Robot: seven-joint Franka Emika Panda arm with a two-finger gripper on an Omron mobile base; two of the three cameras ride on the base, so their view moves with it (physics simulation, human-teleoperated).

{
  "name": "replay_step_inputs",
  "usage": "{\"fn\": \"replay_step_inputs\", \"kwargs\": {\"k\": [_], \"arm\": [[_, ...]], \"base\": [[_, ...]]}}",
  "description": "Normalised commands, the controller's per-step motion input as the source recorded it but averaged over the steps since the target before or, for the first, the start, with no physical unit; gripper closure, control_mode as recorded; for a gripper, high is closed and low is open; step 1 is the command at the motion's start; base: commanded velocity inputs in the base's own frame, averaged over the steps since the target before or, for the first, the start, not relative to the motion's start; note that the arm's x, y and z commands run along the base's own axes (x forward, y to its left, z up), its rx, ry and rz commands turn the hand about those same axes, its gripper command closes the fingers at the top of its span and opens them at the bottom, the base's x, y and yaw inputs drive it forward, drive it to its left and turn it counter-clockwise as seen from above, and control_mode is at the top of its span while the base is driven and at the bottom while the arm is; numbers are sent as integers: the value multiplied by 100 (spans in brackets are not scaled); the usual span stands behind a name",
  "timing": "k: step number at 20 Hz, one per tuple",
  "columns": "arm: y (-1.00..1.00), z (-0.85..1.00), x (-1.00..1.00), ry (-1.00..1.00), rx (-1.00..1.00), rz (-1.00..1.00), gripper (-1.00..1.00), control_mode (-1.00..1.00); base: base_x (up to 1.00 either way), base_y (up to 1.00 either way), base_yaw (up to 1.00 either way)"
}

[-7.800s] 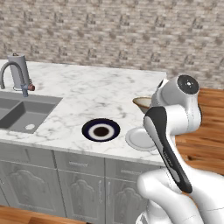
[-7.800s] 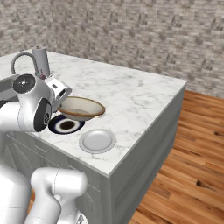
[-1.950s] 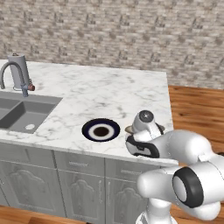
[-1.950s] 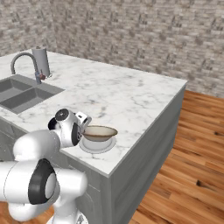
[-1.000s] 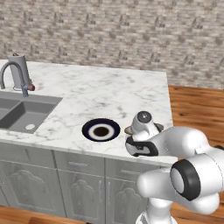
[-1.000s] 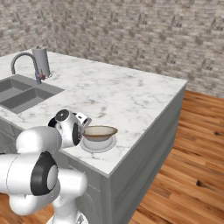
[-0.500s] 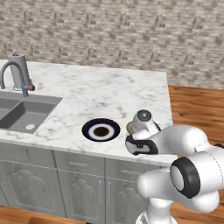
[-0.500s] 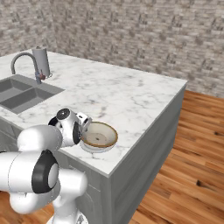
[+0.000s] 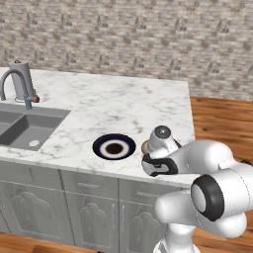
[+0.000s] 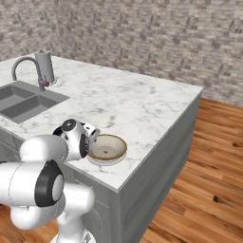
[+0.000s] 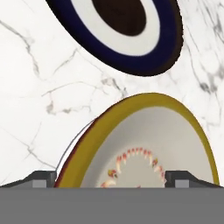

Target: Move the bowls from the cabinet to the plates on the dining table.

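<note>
An olive-tan bowl (image 10: 107, 148) with a cream inside rests on the pale grey plate (image 10: 101, 162) near the front edge of the dining table (image 10: 137, 107). My gripper (image 10: 93, 140) is right at the bowl's left rim. In the hand view the bowl (image 11: 148, 144) lies close in front of the gripper (image 11: 109, 180), whose dark fingertips (image 11: 41, 178) stand wide apart, open and gripping nothing. The black plate (image 9: 114, 147), with its navy ring and white band, lies bare just left of the bowl (image 9: 145, 147), and also shows in the hand view (image 11: 118, 30). Grey cabinets are in view below the marble top.
A steel sink (image 9: 22, 129) with a faucet (image 9: 20, 81) is set into the marble top at the left. The table ends just right of the bowl, above a wood floor (image 10: 204, 190). A stone wall (image 9: 123, 34) runs behind.
The jaws have gone from shut to wide open and let go of the bowl's rim. The bowl has settled onto the pale grey plate. The arm has barely moved.
</note>
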Motion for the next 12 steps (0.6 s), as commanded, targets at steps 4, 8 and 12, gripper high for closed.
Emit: {"fn": "replay_step_inputs", "kwargs": {"k": [4,8,12], "arm": [[7,1,-7,0,0,0,-100,-100],[2,18,-2,0,3,0,-100,-100],[0,31,0,0,7,0,-100,-100]], "base": [[0,0,0],[0,0,0],[0,0,0]]}}
